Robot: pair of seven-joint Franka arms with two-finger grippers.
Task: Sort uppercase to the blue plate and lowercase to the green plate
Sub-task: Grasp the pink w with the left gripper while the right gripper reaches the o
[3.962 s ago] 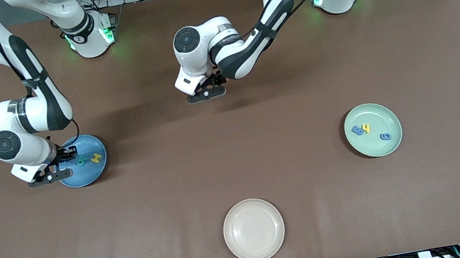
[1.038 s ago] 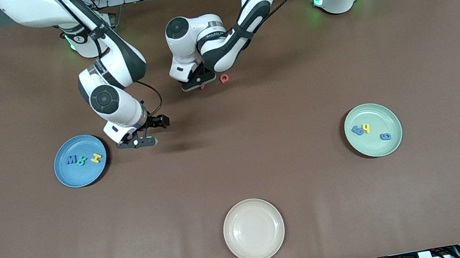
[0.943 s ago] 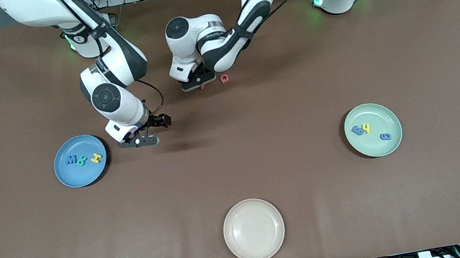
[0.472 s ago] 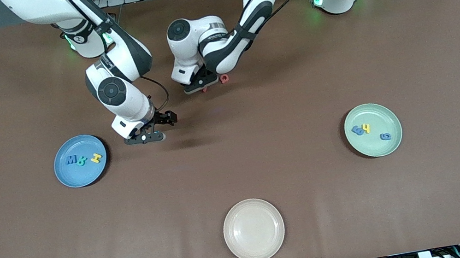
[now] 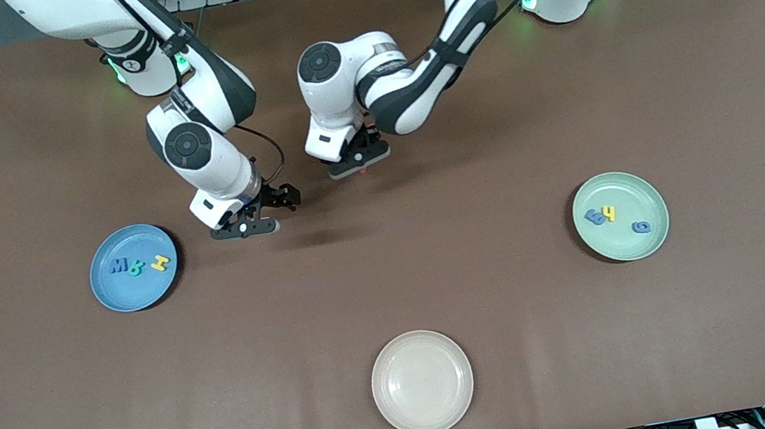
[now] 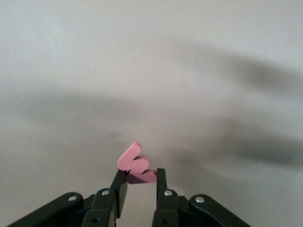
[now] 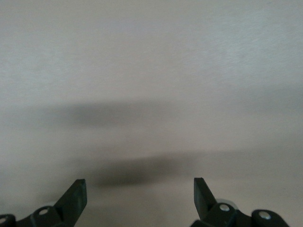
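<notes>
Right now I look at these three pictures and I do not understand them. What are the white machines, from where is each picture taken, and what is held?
They are two robot arms at a brown table. The large picture comes from a high camera facing them; each small one from a camera on an arm's wrist.

The left gripper hangs over the table's middle, shut on a small red foam letter. The right gripper is open and holds nothing, above the table beside the blue plate.

The blue plate holds a blue M, a green 6 and a yellow H. The green plate holds three small letters. The cream plate, nearest the front camera, holds none.
</notes>
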